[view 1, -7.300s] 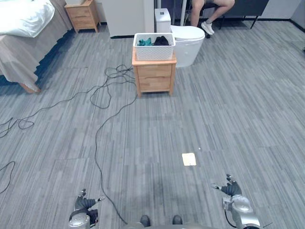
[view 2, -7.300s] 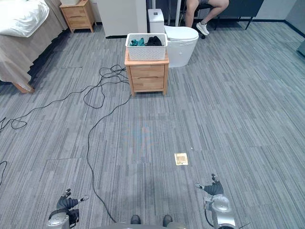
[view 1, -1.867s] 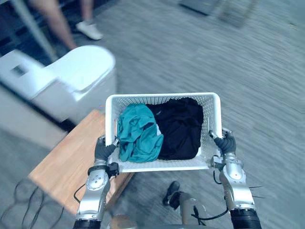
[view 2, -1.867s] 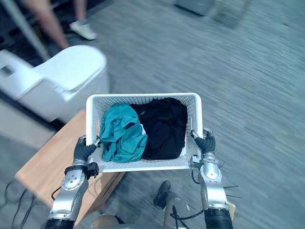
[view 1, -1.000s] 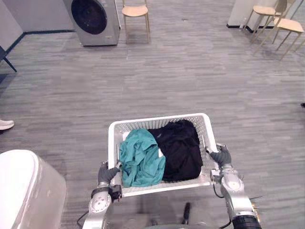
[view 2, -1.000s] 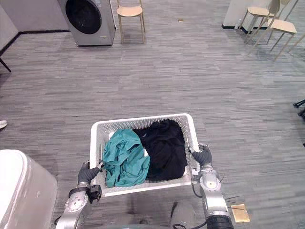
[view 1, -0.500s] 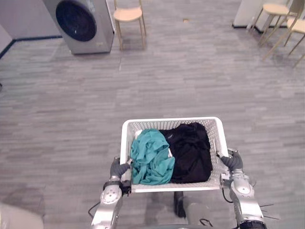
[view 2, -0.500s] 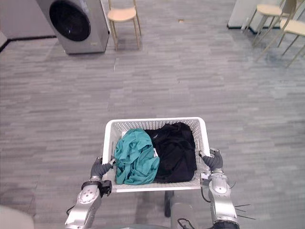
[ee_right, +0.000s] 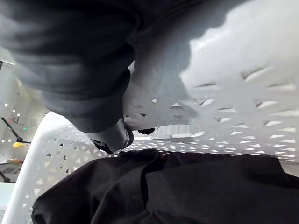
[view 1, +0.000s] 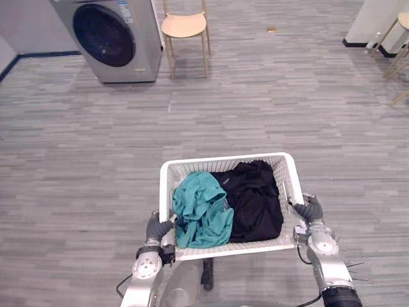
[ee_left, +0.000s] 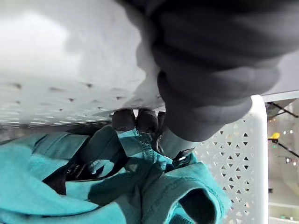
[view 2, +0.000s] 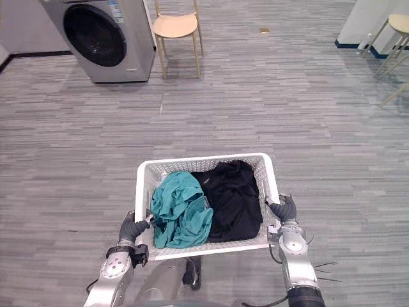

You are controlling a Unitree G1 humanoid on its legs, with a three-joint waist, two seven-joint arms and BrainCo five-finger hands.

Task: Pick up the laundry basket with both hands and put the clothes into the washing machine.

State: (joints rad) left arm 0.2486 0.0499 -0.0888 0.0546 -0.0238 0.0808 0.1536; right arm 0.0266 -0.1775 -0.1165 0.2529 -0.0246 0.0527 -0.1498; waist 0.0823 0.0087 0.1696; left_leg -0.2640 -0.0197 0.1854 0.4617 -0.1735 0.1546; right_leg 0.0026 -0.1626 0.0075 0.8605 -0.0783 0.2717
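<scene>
A home laundry area: washing machine [view 1: 115, 38] beside a wooden chair [view 1: 185, 29] on grey plank floor [view 1: 287, 102].

Grey wood-plank floor [view 1: 287, 109] runs right across the room. At the far end stands a light wooden chair [view 1: 184, 25] with a rounded seat. A grey wall [view 1: 25, 22] with dark blue skirting [view 1: 38, 55] sits far left, and a white wall corner [view 1: 377, 19] far right, with another pale chair [view 2: 393, 27] beside it.
</scene>
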